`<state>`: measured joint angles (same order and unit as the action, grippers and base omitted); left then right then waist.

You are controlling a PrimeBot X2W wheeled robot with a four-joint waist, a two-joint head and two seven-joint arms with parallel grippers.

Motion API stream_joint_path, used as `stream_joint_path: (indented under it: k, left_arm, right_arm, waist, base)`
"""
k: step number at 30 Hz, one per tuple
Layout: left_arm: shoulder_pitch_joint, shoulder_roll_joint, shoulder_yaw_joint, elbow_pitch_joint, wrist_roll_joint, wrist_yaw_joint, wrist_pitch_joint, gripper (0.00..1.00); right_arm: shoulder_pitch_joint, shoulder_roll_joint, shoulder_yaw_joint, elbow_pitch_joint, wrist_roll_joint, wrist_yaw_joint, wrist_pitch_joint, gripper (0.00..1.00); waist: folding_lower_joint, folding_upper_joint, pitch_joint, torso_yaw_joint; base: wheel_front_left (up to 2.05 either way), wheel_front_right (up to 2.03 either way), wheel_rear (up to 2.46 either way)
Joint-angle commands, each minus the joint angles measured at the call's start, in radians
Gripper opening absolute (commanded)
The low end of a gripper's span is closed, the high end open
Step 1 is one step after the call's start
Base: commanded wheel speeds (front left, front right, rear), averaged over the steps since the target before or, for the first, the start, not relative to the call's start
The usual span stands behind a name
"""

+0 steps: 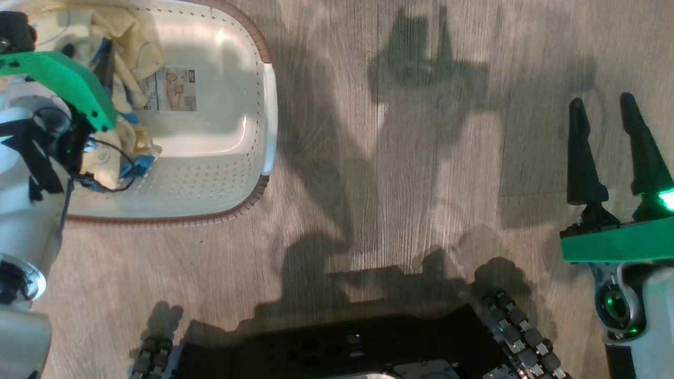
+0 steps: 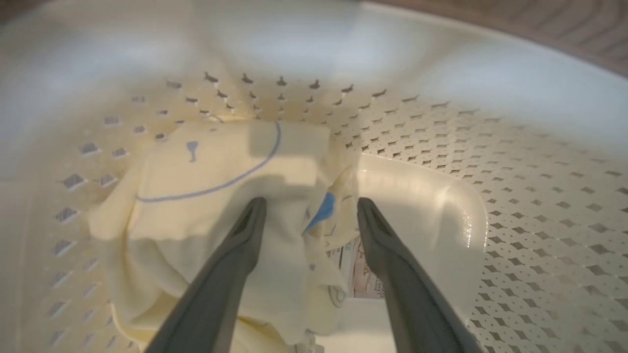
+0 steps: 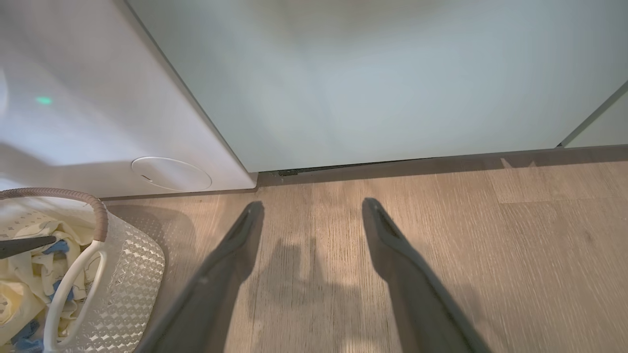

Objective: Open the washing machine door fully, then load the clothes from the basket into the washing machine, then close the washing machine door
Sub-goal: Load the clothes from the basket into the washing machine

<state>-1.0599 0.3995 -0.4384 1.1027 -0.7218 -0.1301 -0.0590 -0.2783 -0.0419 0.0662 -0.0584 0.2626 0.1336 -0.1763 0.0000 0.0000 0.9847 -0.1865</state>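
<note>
Left gripper (image 2: pixel 311 203) is standing wide, its two fingers straddling the yellow clothes (image 2: pixel 221 162) heaped at one end of the one basket (image 2: pixel 515 171) (piece count unclear), while right gripper (image 3: pixel 312 205) is hanging wide and empty over the floor (image 3: pixel 539 245), one washing machine (image 3: pixel 73 98) beyond.

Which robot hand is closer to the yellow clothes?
Left. The left gripper is down inside the basket, open right over the clothes. The right gripper is open above the floor, off to the basket's side.
</note>
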Motion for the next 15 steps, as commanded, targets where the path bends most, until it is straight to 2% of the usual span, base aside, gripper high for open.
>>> stream_joint_path:
  k: [1, 2, 3, 4, 5, 6, 15]
  left_arm:
    - [0.007, 0.053, 0.013, 0.009, -0.005, 0.0, -0.006, 1.0]
    - [-0.001, 0.052, 0.012, 0.021, -0.001, 0.006, -0.019, 1.0]
    - [-0.009, 0.05, 0.011, 0.032, 0.001, 0.011, -0.034, 0.88]
    - [-0.015, 0.046, 0.013, 0.043, 0.0, 0.014, -0.042, 0.62]
    - [-0.023, 0.045, 0.009, 0.054, 0.005, 0.019, -0.05, 0.43]
    - [-0.035, 0.039, 0.007, 0.074, 0.006, 0.02, -0.06, 0.0]
    - [-0.051, -0.003, -0.013, 0.116, 0.011, 0.012, -0.13, 0.0]
  right_arm:
    - [0.023, -0.008, 0.019, -0.032, -0.004, -0.003, -0.005, 1.0]
    - [0.023, -0.008, 0.019, -0.034, -0.003, -0.003, -0.004, 1.0]
    - [0.024, -0.009, 0.019, -0.037, -0.003, -0.003, -0.003, 1.0]
    - [0.025, -0.009, 0.019, -0.039, -0.002, -0.003, -0.002, 1.0]
    - [0.025, -0.01, 0.018, -0.042, -0.002, -0.003, 0.0, 1.0]
    - [0.027, -0.012, 0.016, -0.046, -0.002, -0.003, 0.003, 1.0]
    - [0.036, -0.013, -0.004, -0.057, -0.008, -0.003, 0.01, 1.0]
  waist:
    - [0.0, 0.0, 0.003, -0.002]
    - [0.0, 0.0, 0.004, -0.002]
    - [0.0, 0.0, 0.006, -0.003]
    - [0.0, 0.0, 0.007, -0.003]
    - [0.0, 0.0, 0.008, -0.003]
    - [0.0, 0.0, 0.01, -0.002]
    - [0.0, 0.0, -0.004, 0.025]
  base:
    - [0.0, 0.0, 0.0]
    - [0.0, 0.0, 0.0]
    - [0.0, 0.0, 0.0]
    - [0.0, 0.0, 0.0]
    - [0.0, 0.0, 0.0]
    - [0.0, 0.0, 0.0]
    - [0.0, 0.0, 0.0]
